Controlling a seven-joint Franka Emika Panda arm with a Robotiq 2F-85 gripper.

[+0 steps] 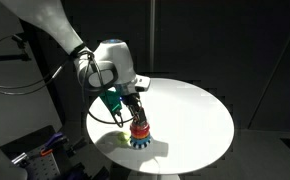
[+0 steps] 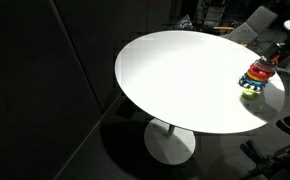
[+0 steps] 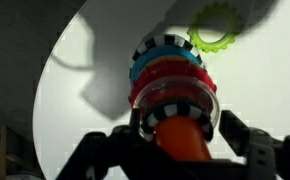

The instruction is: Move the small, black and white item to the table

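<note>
A toy ring stack (image 1: 139, 133) stands on the round white table (image 1: 190, 115) near its edge. It also shows in an exterior view (image 2: 253, 80). In the wrist view the small black and white item (image 3: 172, 107) sits around the orange peg (image 3: 182, 138) at the stack's top, above a red ring (image 3: 170, 80). My gripper (image 3: 180, 142) is open, with a finger on each side of the stack's top and nothing held. In both exterior views the gripper (image 1: 135, 112) (image 2: 272, 55) hangs right over the stack.
A yellow-green ring (image 3: 217, 25) lies loose on the table beside the stack, also seen in an exterior view (image 1: 118, 138). The table edge (image 3: 55, 70) runs close by. Dark surroundings and clutter lie beyond the table.
</note>
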